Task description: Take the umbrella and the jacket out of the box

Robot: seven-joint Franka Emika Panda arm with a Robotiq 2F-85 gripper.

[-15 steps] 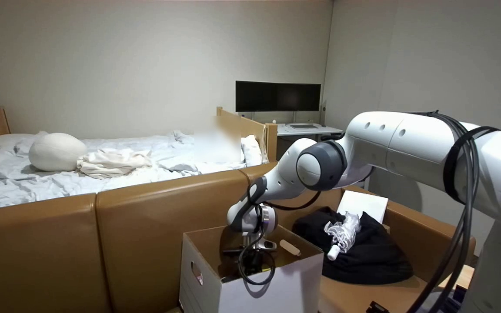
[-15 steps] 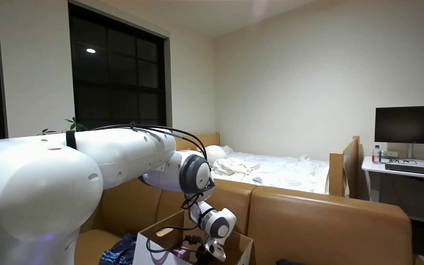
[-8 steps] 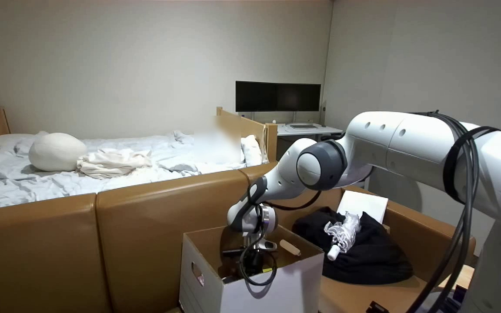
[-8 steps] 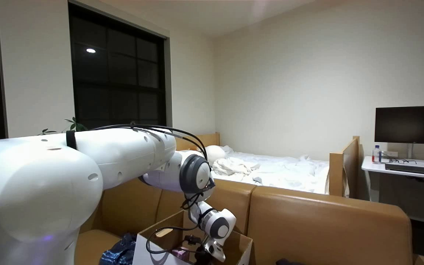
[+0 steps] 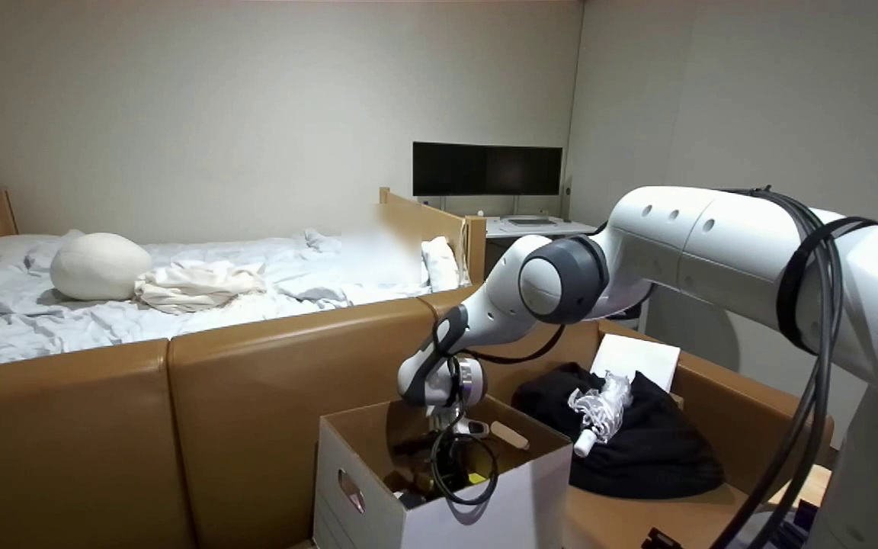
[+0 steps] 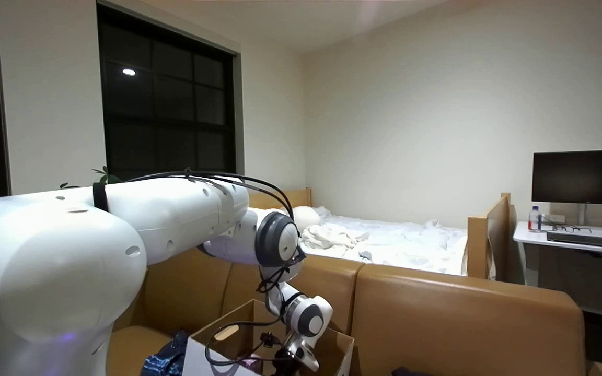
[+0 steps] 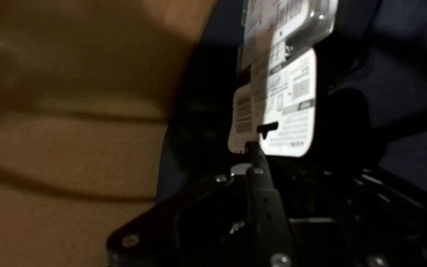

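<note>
Over the brown sofa [image 5: 279,366], the arm [image 5: 637,263] is held slightly higher than a second ago, and the box [image 5: 519,507], at lower centre, is nudged along. For the task little seems gained: in an exterior view the black jacket [image 5: 645,457] is already laid outside the box, right of centre, topped by the umbrella [image 5: 603,408]. Only in the wrist view is the closed gripper [image 7: 254,148] seen at the lower edge of a white card [image 7: 291,129]; whether this is pinched cannot be told.
</note>
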